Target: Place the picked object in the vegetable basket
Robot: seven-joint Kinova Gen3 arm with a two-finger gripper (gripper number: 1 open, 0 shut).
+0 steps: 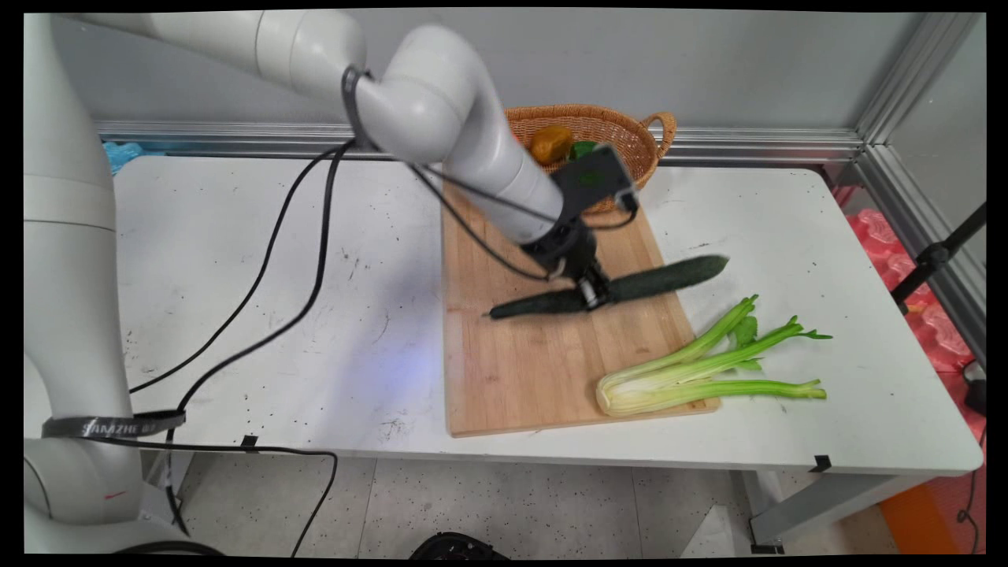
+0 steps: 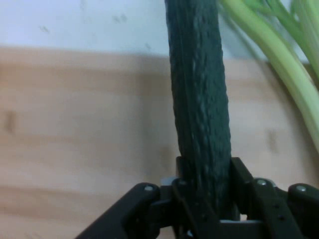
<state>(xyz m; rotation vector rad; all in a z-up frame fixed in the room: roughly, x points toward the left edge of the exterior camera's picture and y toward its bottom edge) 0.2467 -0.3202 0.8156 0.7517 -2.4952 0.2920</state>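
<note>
The gripper (image 1: 592, 293) was clamped on the cucumber (image 1: 669, 277) at mid-length, over the board (image 1: 520, 370) near the celery (image 1: 693, 370), the basket (image 1: 630, 134) at the surface's (image 1: 236, 236) far edge.

A glossy white robot arm (image 1: 441, 102) of rounded tubular links, trailed by thin black cables (image 1: 268, 260) and banded by a black lettered strap (image 1: 110, 426), ends in a black two-finger gripper (image 1: 592, 293) with silver screws.
</note>
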